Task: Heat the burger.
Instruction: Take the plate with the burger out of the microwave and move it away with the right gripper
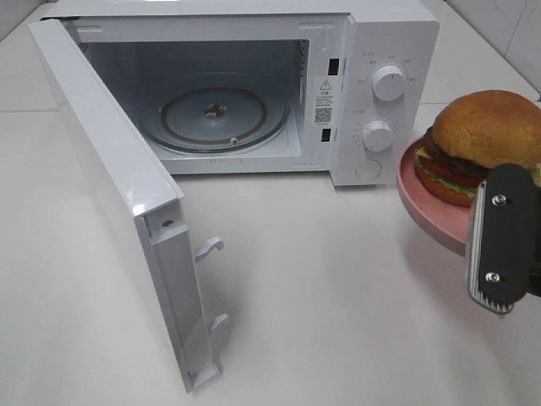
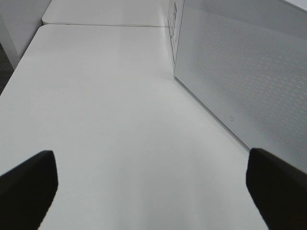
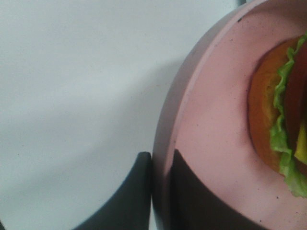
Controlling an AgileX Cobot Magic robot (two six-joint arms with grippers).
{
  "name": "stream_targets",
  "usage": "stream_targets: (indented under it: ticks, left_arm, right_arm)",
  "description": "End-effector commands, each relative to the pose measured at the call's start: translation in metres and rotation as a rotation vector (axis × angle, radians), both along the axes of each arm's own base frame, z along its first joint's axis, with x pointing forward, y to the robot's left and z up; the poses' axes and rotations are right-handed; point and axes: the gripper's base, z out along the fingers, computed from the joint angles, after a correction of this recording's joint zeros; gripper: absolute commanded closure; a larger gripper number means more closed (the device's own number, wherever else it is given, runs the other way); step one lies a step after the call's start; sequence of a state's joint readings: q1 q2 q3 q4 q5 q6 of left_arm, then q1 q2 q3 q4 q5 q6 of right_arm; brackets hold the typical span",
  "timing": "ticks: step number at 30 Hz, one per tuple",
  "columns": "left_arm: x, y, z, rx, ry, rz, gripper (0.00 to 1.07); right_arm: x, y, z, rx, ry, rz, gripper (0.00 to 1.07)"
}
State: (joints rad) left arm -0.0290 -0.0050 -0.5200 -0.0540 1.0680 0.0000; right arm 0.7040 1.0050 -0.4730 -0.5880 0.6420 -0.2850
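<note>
White table (image 1: 338, 288) under an open microwave (image 1: 372, 93) (door swung wide), burger (image 1: 483, 144) on pink plate (image 1: 427, 211) held aloft right of it, right gripper (image 3: 160, 191) pinching the rim, left gripper (image 2: 148, 191) spread, empty.

The right gripper (image 1: 500, 254) shows at about four o'clock in the high view, near the frame's edge. Only its end is visible: a flat black finger with a ridged silver edge and two screws, standing roughly upright. In the right wrist view its two dark fingers (image 3: 132, 196) sit close together, pinching the rim of the plate (image 3: 211, 120) between them, one finger outside the rim and one inside. The plate is held up off the surface.

The left gripper (image 2: 153, 187) is seen only in its own wrist view. Its two dark fingertips (image 2: 26, 184) stand wide apart, holding nothing, above the surface (image 2: 124, 120).
</note>
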Motion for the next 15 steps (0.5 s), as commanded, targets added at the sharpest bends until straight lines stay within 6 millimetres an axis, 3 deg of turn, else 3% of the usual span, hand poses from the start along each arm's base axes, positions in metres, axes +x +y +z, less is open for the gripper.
stream_targets:
  ticks: [1,15]
  left_arm:
    - [0.0,0.0,-0.001,-0.001,0.002,0.002,0.07]
    - [0.0,0.0,-0.001,-0.001,0.002,0.002,0.07]
  right_arm:
    - [0.005,-0.007,0.004,0.015,-0.074,-0.055,1.05]
    - [0.031,-0.049,0.002,0.019,-0.223,-0.539,1.05]
